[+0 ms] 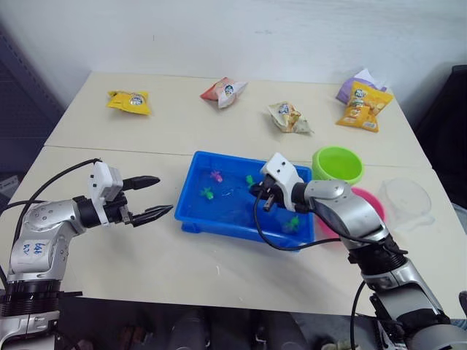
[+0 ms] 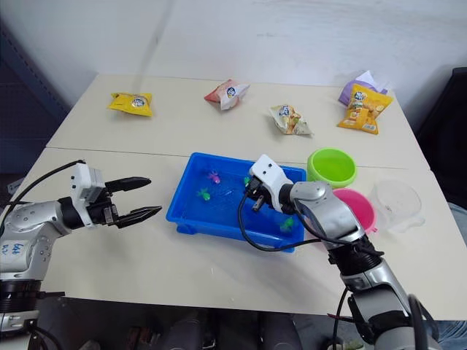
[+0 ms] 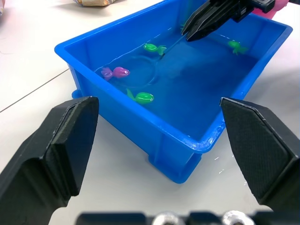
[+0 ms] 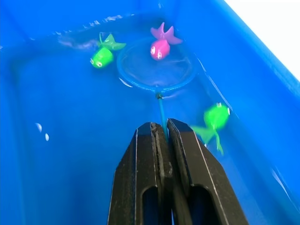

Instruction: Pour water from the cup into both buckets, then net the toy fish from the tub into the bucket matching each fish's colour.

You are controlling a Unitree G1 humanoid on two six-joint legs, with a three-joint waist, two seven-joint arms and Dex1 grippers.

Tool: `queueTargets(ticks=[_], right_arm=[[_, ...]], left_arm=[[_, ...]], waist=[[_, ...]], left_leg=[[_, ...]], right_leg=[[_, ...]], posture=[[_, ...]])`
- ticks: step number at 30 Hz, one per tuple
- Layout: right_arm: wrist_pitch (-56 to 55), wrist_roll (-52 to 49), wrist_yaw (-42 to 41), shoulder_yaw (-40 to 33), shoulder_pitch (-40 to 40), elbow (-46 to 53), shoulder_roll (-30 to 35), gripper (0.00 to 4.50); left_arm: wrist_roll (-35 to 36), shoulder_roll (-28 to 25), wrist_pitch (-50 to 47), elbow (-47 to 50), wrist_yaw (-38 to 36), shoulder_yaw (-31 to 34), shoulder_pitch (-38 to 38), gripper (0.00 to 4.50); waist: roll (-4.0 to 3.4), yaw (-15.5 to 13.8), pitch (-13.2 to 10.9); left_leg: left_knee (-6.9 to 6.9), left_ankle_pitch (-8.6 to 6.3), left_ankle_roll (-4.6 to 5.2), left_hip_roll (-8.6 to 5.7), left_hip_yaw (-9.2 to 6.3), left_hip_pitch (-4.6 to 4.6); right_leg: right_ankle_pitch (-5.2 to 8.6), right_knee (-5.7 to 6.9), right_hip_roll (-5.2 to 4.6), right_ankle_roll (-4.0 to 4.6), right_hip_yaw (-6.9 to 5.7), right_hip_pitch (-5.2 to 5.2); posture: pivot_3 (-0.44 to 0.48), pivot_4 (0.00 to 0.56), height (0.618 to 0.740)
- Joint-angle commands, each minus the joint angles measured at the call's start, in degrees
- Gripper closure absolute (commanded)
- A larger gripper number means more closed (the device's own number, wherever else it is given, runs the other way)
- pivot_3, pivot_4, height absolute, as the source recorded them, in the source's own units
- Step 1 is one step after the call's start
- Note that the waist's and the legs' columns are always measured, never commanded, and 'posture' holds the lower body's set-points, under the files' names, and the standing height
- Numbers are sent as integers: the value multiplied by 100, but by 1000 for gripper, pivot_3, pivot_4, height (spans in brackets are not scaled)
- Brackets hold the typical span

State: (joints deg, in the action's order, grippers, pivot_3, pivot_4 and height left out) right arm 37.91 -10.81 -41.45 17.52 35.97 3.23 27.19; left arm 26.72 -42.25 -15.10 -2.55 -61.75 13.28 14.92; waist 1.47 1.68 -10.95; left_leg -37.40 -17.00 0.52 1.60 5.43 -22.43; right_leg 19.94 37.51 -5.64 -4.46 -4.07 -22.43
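Note:
The blue tub (image 1: 191,213) holds water and several toy fish: a pink one (image 1: 216,176) and green ones (image 1: 207,193) (image 1: 292,223). My right gripper (image 4: 159,125) reaches into the tub, shut on the thin handle of the net. The net's blue hoop (image 4: 126,75) lies underwater, with the pink fish (image 4: 159,47) over its far rim and a green fish (image 4: 102,56) just outside it. Left of the tub, my left gripper (image 1: 162,195) hovers open and empty. The green bucket (image 1: 337,164), the pink bucket (image 1: 371,203) and the clear cup (image 1: 405,200) stand right of the tub.
Snack packets lie along the far half of the table: yellow (image 1: 130,101), red-white (image 1: 225,91), pale (image 1: 289,117), orange (image 1: 363,106) and purple (image 1: 356,80). My right arm's black cable (image 1: 273,240) loops over the tub's near rim. The table's front edge is close below.

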Motion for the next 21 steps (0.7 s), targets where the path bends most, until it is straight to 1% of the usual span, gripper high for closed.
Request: queueTargets(ticks=[1,8,13,16,21], right_arm=[[-520,-48,-184,-224,-274,584,133,4500],[-810,-68,-264,-385,-700,943,247,4500],[-1004,-233,-325,-731,-1138,1596,391,4500],[-1384,-360,-355,-1046,-1561,1951,454,4500],[-1788,-488,-474,-1719,-2603,2586,857,4500]], left_arm=[[84,28,106,167,14,81,-23,65],[55,110,160,67,-33,-10,74,65],[51,131,235,-21,-110,-92,229,65],[89,139,211,21,-187,-158,322,65],[164,195,107,145,-357,-342,488,65]], waist=[[0,-3,0],[0,2,0],[0,-11,0],[1,-14,0],[1,-26,0]], left_leg=[[1,0,0,0,1,0],[-2,2,-1,1,6,1],[-1,2,-1,1,5,0],[-2,2,-1,0,5,1],[-1,1,0,-2,5,1]], right_leg=[[0,0,0,0,0,0],[0,1,2,0,3,0],[0,0,2,0,2,0],[0,-2,2,0,1,2],[0,-4,2,0,1,5]], posture=[[0,150,738],[0,150,738],[0,150,738],[0,150,738],[0,150,738]])
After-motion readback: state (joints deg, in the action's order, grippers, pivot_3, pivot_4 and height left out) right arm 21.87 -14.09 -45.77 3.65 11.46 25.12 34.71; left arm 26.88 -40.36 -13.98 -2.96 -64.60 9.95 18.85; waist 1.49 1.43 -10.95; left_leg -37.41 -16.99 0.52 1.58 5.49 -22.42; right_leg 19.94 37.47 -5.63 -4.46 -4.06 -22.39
